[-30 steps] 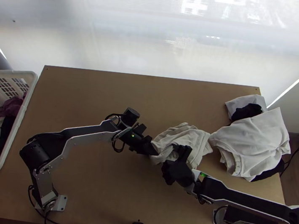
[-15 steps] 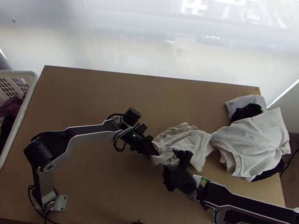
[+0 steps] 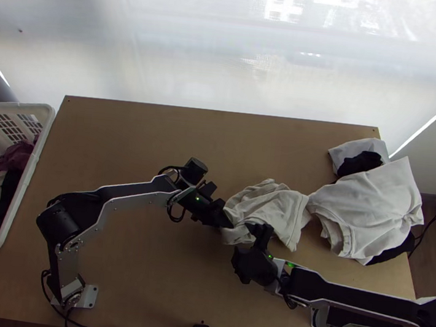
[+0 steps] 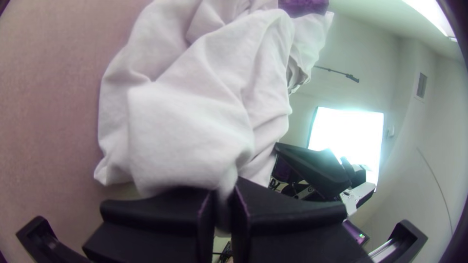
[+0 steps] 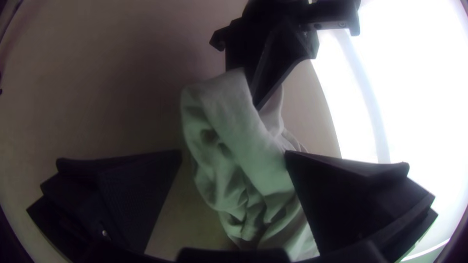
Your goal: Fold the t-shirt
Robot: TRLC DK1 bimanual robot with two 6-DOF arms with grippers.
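Left hand (image 4: 224, 198) pinches the shirt (image 3: 272, 209), bunched just right of centre in the top view; my right hand (image 5: 234, 153) gapes beside it. Closing too shallowly, I could catch only one layer and drag the whole bunch crooked.

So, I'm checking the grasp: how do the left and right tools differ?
The left tool is shut on the bunched t-shirt; the right tool is open, holding none. In the top view, the left tool is at the t-shirt's left end, the right tool by its near edge. Both have wide black fingers.
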